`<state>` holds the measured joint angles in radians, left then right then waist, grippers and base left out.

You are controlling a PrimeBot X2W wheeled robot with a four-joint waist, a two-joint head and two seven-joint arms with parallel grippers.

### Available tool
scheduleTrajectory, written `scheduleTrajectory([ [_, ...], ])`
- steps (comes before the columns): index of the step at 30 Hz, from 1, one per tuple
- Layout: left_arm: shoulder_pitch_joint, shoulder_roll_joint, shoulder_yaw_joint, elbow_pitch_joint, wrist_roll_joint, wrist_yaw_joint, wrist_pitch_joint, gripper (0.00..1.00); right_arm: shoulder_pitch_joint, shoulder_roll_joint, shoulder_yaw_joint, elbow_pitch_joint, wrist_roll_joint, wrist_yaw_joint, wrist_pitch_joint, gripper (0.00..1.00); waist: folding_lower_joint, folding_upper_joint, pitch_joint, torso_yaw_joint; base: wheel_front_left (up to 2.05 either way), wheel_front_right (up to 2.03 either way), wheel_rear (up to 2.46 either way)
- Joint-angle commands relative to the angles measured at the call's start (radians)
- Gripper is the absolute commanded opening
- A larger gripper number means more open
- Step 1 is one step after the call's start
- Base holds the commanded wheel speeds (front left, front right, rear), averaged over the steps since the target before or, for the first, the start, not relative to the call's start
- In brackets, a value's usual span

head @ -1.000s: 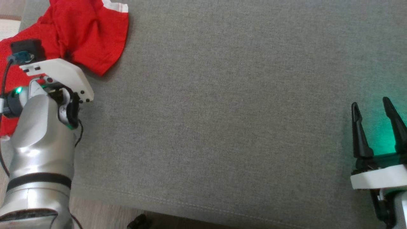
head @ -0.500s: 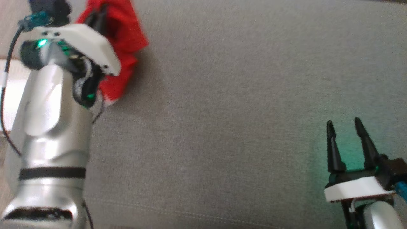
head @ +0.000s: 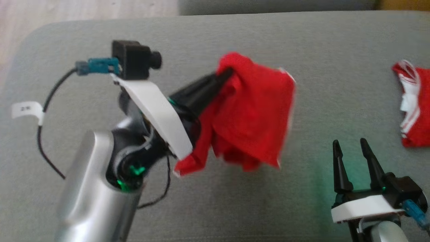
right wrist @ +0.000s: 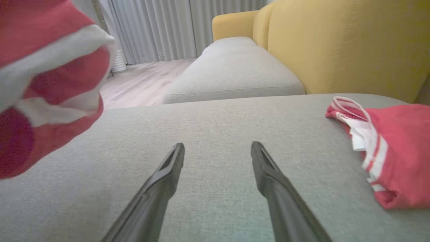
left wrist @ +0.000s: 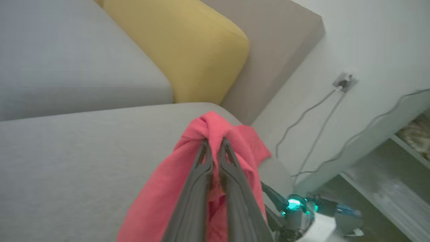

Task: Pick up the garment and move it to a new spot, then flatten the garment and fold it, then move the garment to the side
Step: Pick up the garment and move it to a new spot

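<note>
Though bunched, garment [head: 252,117] in left gripper [head: 225,74]

red garment [head: 255,114], grey sofa seat [head: 235,40], yellow cushion [left wrist: 181,47]

a home living room: a grey sofa seat [right wrist: 215,111] spreads beneath the right gripper [right wrist: 217,145], with yellow back cushions [right wrist: 336,47] rising ahead on that gripper's right. pale curtains [right wrist: 151,27] and a wood floor [right wrist: 144,80] lie far ahead. a wall socket [left wrist: 343,81] with cables sits beyond the left gripper [left wrist: 215,142].
</note>
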<state>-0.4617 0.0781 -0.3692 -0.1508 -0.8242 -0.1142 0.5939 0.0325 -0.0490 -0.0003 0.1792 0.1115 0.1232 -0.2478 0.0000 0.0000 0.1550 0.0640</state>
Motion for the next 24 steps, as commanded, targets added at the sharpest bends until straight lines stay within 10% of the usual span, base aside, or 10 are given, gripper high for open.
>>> scheduleTrajectory([
  [1,-0.008,0.005,0.025,-0.062,-0.029,0.018,0.030,0.00,-0.032,-0.003,0.024,-0.025,0.011,0.008,-0.013,1.00,0.0000,0.0000,0.006,-0.052,0.00,0.00,0.00],
  [16,-0.083,0.026,0.006,0.442,0.158,0.178,-0.059,0.00,-0.063,-0.001,0.057,-0.015,0.055,0.008,-0.014,1.00,0.0000,0.0000,0.020,-0.155,0.00,0.00,0.00],
  [17,-0.098,0.028,0.005,0.491,0.189,0.195,-0.095,0.11,-0.066,-0.001,0.061,-0.014,0.057,0.008,-0.014,1.00,0.0000,0.0000,0.020,-0.160,0.00,0.00,0.00],
  [18,-0.112,0.029,0.002,0.536,0.217,0.209,-0.129,0.38,-0.068,-0.001,0.064,-0.013,0.058,0.008,-0.014,1.00,0.0000,0.0000,0.020,-0.165,0.00,0.00,0.00],
  [19,-0.125,0.031,0.001,0.576,0.241,0.222,-0.167,0.86,-0.070,-0.001,0.067,-0.013,0.060,0.008,-0.014,1.00,0.0000,0.0000,0.019,-0.170,0.00,0.00,0.00],
  [20,-0.135,0.033,-0.002,0.609,0.264,0.231,-0.204,1.00,-0.070,-0.001,0.068,-0.012,0.062,0.008,-0.014,1.00,0.0000,0.0000,0.017,-0.174,0.00,0.00,0.00],
  [24,-0.158,0.030,-0.011,0.686,0.306,0.229,-0.328,1.00,-0.058,-0.001,0.058,-0.012,0.067,0.008,-0.014,1.00,0.0000,0.0000,0.005,-0.174,0.00,0.00,0.00],
])
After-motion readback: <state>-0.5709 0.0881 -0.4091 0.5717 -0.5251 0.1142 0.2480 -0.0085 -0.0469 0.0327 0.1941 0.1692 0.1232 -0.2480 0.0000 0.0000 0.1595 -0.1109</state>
